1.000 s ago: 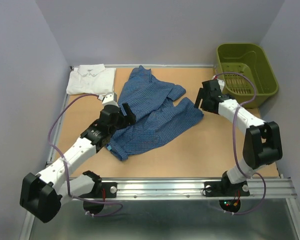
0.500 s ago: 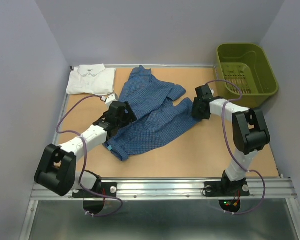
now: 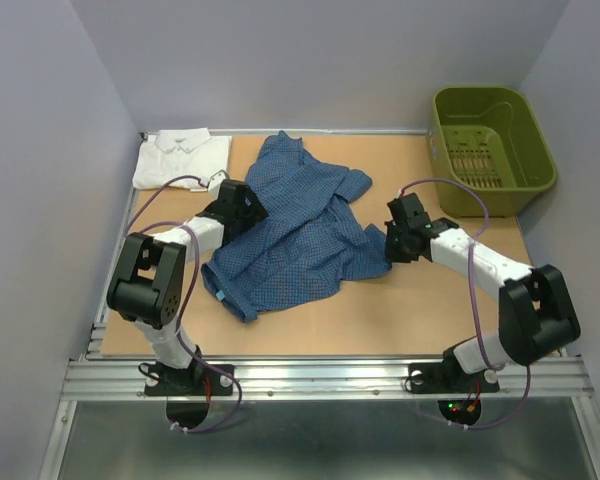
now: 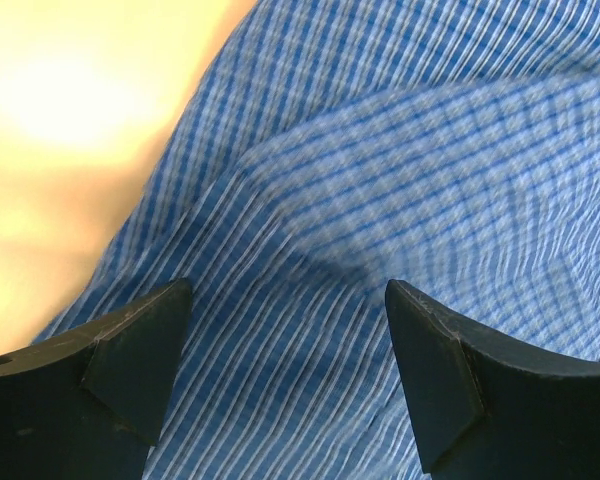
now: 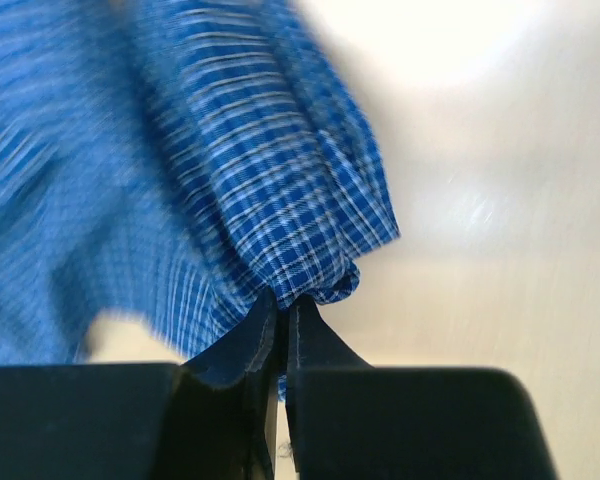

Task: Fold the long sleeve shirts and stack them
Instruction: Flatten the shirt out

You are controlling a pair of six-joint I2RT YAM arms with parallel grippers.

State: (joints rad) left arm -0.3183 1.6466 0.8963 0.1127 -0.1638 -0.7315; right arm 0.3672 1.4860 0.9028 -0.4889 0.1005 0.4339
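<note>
**Desk:** Where is the blue shirt now?

**Me:** It lies rumpled in the middle of the counter, not yet spread flat. My right tool is clamped on a pinch of its right-hand edge. The wrist view shows the fingers together with a bunch of checked cloth caught between them. A second ago that tool sat farther back beside the cloth. Now it is nearer to me, and that side of the shirt has come along with it.

**Desk:** And the left side?

**Me:** The left tool has come down over the shirt's left edge. Its fingers stand apart, with fabric under them and bare counter just beside. I can't tell whether they touch the cloth. Nothing is gripped there.

**Desk:** What does that mean for the job?

**Me:** I judge I'm halfway to a two-point hold. Once the left closes, I can draw the shirt out flat and start folding.

**Desk:** And the white shirt?

**Me:** It's folded in the far-left corner, well apart from the basket at far right. The blue one looks like the work that's left.
</note>
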